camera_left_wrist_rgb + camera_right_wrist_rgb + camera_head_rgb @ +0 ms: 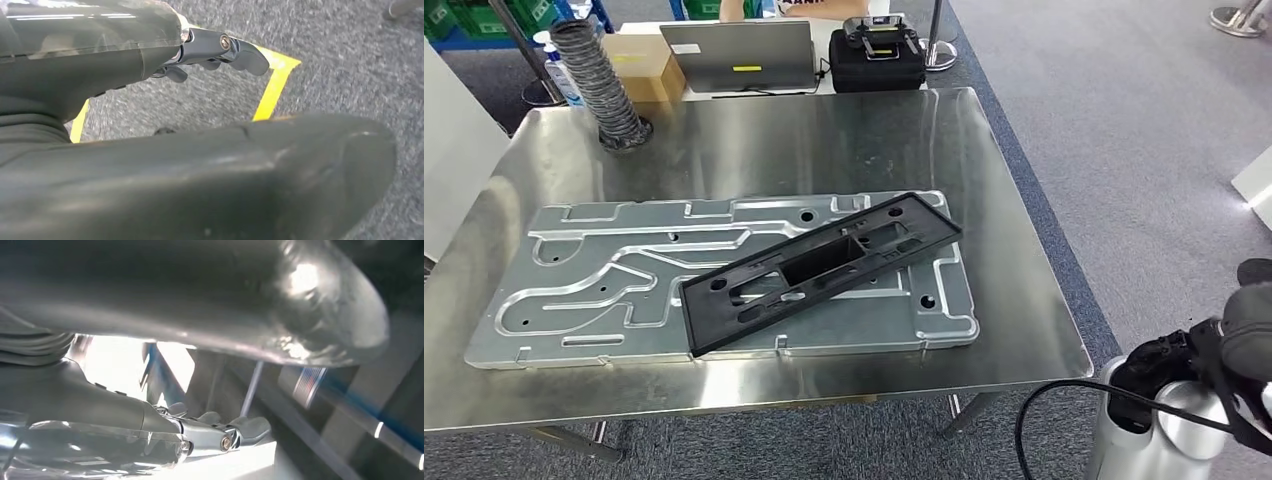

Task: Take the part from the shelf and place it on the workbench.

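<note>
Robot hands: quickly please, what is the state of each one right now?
Left robot hand: open, holding nothing, fingers extended above the carpet.
Right robot hand: open, holding nothing, fingers extended.

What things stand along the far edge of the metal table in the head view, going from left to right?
Ribbed grey hose → cardboard box → grey laptop → black case.
</note>
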